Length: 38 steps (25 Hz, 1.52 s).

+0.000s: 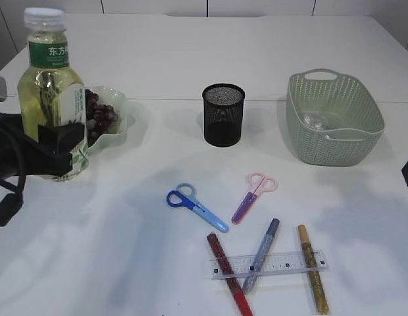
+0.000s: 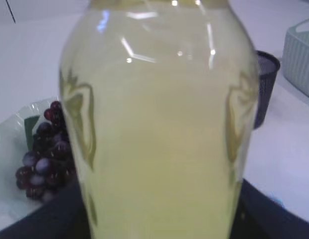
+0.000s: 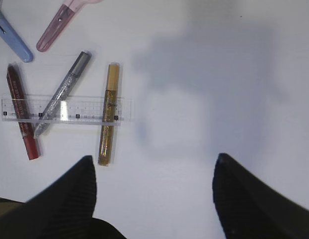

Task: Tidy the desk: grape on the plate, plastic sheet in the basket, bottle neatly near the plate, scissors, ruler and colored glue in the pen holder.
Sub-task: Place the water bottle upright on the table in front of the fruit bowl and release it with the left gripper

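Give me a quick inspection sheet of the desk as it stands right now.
Surface: white table, clean.
Job's things: bottle upright in the left gripper; grapes on the plate; pen holder holds none of the tools; basket, something shiny inside, unclear; blue scissors, pink scissors; ruler lying across red, silver and gold glue pens.
Clutter: nothing seen.
Grippers: left shut on bottle; right gripper open, empty.
Cables: black cable at left arm.
Surroundings: white wall panels.

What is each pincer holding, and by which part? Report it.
The left pincer grips the bottle by its lower body, beside the plate. The right pincer is open, holding nothing.
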Motion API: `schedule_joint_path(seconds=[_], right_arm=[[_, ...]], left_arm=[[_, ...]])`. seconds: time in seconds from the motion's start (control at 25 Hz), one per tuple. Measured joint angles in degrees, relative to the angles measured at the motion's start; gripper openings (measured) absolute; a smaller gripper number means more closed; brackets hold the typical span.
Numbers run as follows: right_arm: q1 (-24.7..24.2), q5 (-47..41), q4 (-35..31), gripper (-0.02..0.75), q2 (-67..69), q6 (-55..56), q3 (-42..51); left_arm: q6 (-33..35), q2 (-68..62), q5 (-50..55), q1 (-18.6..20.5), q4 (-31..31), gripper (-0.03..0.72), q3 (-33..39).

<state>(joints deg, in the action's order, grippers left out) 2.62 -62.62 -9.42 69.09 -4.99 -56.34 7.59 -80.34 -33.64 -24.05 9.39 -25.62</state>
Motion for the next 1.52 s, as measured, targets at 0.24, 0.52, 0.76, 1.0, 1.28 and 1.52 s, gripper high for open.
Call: schedule_joint_path(seconds=[0.24,0.52,0.76,1.0,1.28,1.52], right_arm=[[0.00,-0.11,0.00,0.564,0.00,-0.09,0.00],[0.00,-0.11,0.00,0.564,0.00,-0.09,0.00],[0.00,0.14,0.00,0.564,0.00,-0.09,0.00],[0.00,0.35,0.00,0.564,0.00,-0.21,0.00],[0.00,0.35,0.22,0.564,0.00,-0.44,0.00],[0.00,0.35,0.22,0.563,0.00,-0.44,0.00]], left_arm=[[0.00,-6.32,-17.38,-0.05,-2.97,0.435,0.00],[-3.03,-15.20,-26.92,-0.05,-7.76,0.435,0.00],[-3.63,-22.31,-26.92,-0.05,-7.89,0.435,-1.36],[-3.75,-26.74,-27.27,0.32,-8.54,0.435,-2.99],[-6.91,-32.28,-27.16,4.17,-11.02,0.435,-5.45],[-7.59,-35.94,-27.37,4.40,-13.52,0.435,-6.80]])
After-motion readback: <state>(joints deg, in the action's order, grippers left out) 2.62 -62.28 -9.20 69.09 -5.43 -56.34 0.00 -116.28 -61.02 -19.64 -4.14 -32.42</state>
